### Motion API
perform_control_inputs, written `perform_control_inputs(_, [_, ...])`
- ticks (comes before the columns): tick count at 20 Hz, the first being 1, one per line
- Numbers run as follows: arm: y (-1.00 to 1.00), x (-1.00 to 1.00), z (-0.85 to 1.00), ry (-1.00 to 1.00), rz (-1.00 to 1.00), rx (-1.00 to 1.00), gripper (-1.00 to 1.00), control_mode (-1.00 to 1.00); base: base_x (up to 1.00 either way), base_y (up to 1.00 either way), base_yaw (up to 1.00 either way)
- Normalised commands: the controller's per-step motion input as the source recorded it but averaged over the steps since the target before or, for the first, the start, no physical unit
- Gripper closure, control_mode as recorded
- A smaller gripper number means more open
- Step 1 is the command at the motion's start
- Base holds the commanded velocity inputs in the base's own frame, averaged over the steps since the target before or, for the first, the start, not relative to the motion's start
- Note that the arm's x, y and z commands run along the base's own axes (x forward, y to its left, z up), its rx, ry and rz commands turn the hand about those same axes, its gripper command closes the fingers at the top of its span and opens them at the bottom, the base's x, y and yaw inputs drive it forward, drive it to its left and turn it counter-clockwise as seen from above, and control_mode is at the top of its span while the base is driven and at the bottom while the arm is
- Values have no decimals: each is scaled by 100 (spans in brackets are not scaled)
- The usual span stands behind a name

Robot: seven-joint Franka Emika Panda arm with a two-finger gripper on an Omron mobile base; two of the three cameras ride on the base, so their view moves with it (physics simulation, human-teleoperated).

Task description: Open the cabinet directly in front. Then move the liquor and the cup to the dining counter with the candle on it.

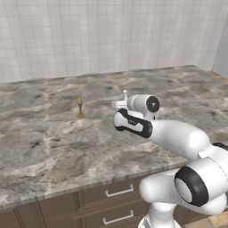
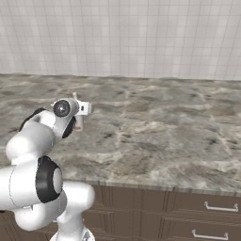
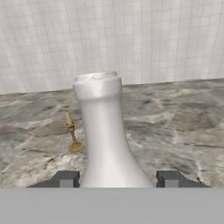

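Liquor [image 3: 107, 131] stands up tall right in front of the hand camera. Its neck is pale grey and thin, and it gets wider lower down. The top is flat and round, with a small lip. The two dark fingertips [image 3: 65, 179] sit low on each side of the bottle, and the bottle is between them. The gripper [image 3: 117, 180] is partly open, and the fingers look like they hold the bottle, but the spots where they touch are hidden. In the left base view the bottle's small pale top [image 1: 125, 93] pokes up just behind the hand, over the dining counter [image 1: 40, 147]. The candle [image 1: 80, 107] is thin and gold. It stands on the counter, to the left of the bottle and a bit apart from it.
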Motion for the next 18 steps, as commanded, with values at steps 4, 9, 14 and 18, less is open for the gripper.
perform_control_inputs(4, [0,0,0,-6,0,2,100,-100,0,0,0])
perform_control_inputs(9, [0,0,-6,0,0,0,100,-100,0,0,0])
perform_control_inputs(14, [0,0,-17,0,0,2,100,-100,0,0,0])
perform_control_inputs(18, [0,3,-6,0,0,1,100,-100,0,0,0])
